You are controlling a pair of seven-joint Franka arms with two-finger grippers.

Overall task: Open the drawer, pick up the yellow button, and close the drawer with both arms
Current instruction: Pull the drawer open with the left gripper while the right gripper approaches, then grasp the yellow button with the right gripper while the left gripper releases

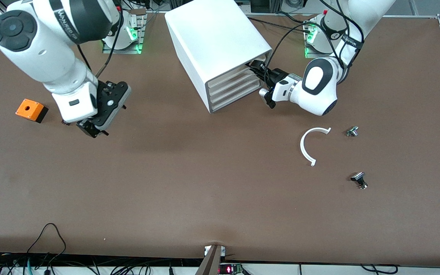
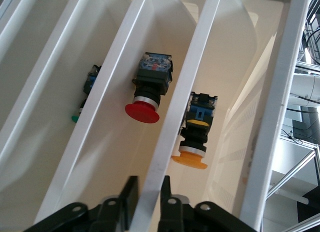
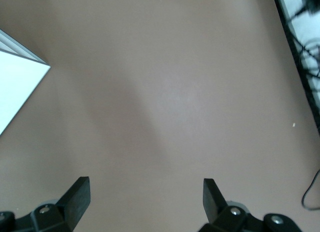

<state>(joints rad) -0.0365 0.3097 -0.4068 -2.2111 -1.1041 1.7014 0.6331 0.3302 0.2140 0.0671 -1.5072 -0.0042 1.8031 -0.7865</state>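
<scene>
From the front view, the left pincer (image 1: 257,71) is pressed against the top corner of the white box cabinet (image 1: 216,46), at the cream front of the highest drawer (image 1: 245,71), which sits flush with the three like it below; the right pincer (image 1: 90,128) waits over bare brown worktop (image 1: 166,183) toward the right arm's end, beside an orange box with a hole (image 1: 31,110). The cabinet is smooth, glossy plastic with rounded edges, the worktop matte and felt-like. A white C-shaped plastic strip (image 1: 311,145) and two small metal-and-black parts (image 1: 352,131) (image 1: 359,180) lie toward the left arm's end, nearer the camera than the cabinet. The word "REALMAN" can be read on a black band of the right arm. In the left wrist view, the left pincer (image 2: 148,192) has its black fingers (image 2: 129,197) closed narrowly on the thin white front lip of the drawer (image 2: 165,157); through the translucent tray, the button (image 2: 194,142) with its round orange cap and black body lies inside, a little ahead of the fingertips, beside a red mushroom-capped switch (image 2: 146,94) in the next tray and a green-capped one (image 2: 86,99) farther along. In the right wrist view, the right pincer (image 3: 145,197) stands wide open over plain worktop, with a corner of the cabinet (image 3: 17,89) at the edge.
</scene>
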